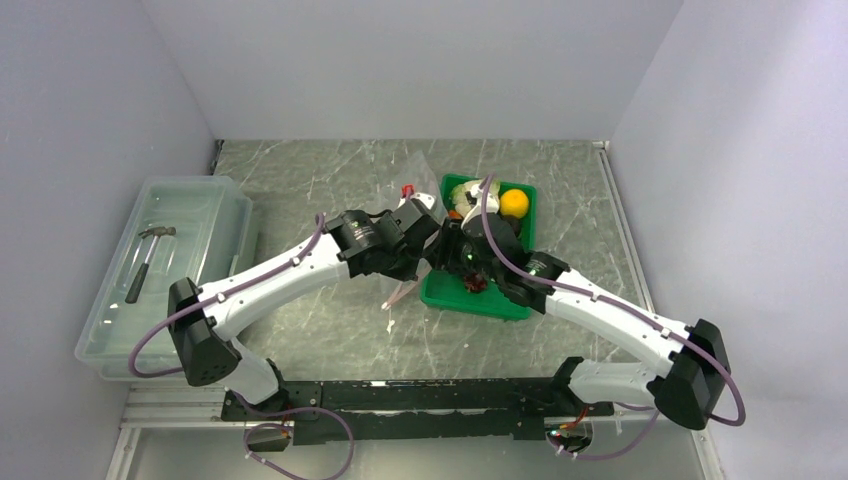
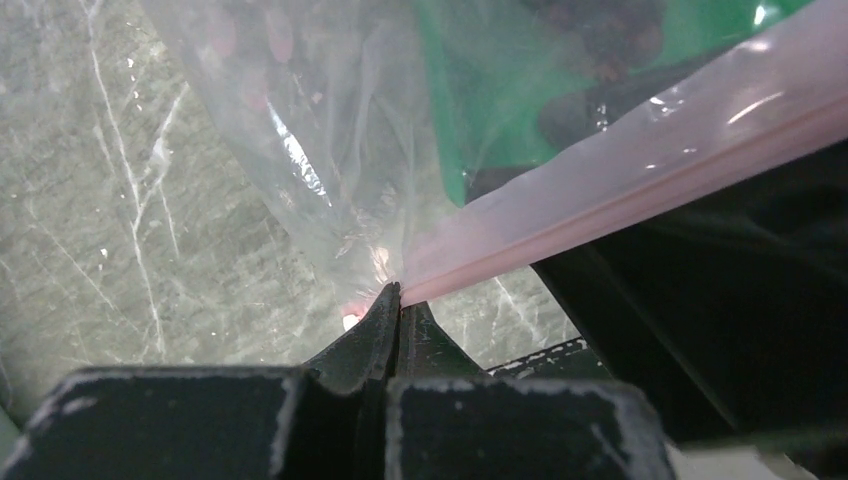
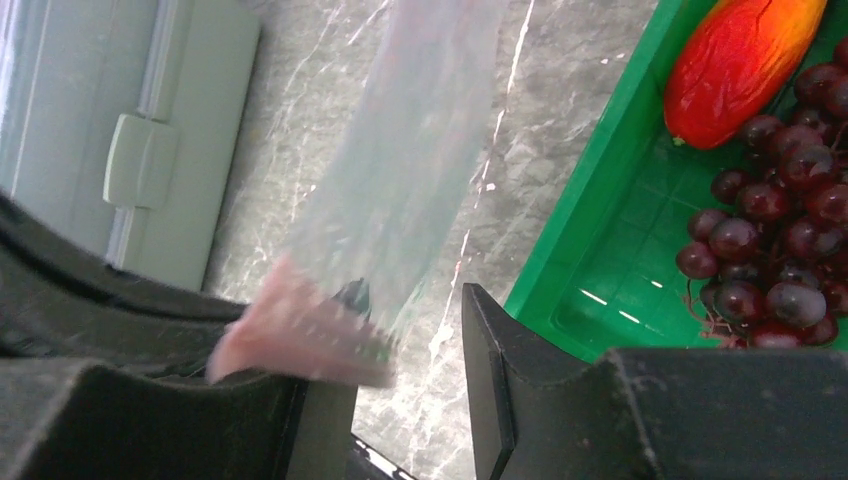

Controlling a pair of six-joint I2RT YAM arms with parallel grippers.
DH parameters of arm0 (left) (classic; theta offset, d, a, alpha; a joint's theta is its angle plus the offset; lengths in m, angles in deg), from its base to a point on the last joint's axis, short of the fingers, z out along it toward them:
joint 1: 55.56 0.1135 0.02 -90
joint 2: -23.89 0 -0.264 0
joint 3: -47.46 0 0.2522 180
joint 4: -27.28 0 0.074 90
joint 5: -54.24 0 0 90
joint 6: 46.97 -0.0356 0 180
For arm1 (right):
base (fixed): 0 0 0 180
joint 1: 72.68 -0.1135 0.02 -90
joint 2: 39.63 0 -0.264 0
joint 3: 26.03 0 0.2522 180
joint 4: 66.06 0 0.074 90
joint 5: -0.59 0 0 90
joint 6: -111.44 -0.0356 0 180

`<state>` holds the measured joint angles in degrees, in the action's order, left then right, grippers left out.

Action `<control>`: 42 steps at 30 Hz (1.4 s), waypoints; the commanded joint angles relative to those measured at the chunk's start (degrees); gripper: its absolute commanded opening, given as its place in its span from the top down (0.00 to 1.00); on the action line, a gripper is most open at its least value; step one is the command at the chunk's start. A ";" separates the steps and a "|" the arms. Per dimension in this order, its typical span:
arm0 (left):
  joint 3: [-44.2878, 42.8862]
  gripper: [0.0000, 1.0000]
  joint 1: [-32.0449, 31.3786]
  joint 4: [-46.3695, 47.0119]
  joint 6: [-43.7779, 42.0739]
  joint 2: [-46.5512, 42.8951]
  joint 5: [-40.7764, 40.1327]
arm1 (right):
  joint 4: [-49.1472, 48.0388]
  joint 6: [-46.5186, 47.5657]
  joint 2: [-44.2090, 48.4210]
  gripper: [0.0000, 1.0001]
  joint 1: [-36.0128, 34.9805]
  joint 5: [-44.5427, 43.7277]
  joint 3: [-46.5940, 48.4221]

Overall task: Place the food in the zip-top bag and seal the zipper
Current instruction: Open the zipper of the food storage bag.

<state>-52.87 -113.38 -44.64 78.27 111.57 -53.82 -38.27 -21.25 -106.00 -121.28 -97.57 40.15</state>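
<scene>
Zipper (image 2: 640, 190) handling is occupying both arms. The left gripper (image 2: 400, 303) is clamping shut on one end of the pink strip, fingertips pressed together right where the strip begins. This grip seems meant to keep the mouth of the zip-top bag (image 2: 320, 150) lifted off the worktop (image 2: 100, 200) and drawn taut. The right gripper (image 3: 410, 350) is straddling another stretch of the same strip with its jaws standing apart. The pink band is lying against one finger and is not yet pinched, so this looks like a second hold being prepared to spread the mouth. Beyond the grippers, the clear crinkled bag is hanging just beside the green tray (image 3: 590, 210). In the tray the grape bunch (image 3: 780, 240) and a red-orange toy fruit (image 3: 745, 60) are lying side by side, waiting to be loaded.
</scene>
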 commanded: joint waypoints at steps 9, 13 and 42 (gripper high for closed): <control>-0.09 1.00 -0.10 1.19 2.07 -5.80 3.19 | -1.88 1.54 -1.54 1.00 -0.71 -3.81 1.01; 0.38 0.90 -0.10 1.57 2.28 -6.37 2.14 | -1.63 1.37 -0.74 1.00 -0.92 -3.60 1.17; -1.33 0.46 -7.92 -0.53 6.59 -4.22 -14.34 | 5.43 -0.89 -6.42 1.00 -2.91 -7.43 10.24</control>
<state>-52.71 -119.85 -44.44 82.16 109.23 -62.30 -32.52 -21.67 -111.99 -123.94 -103.93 47.45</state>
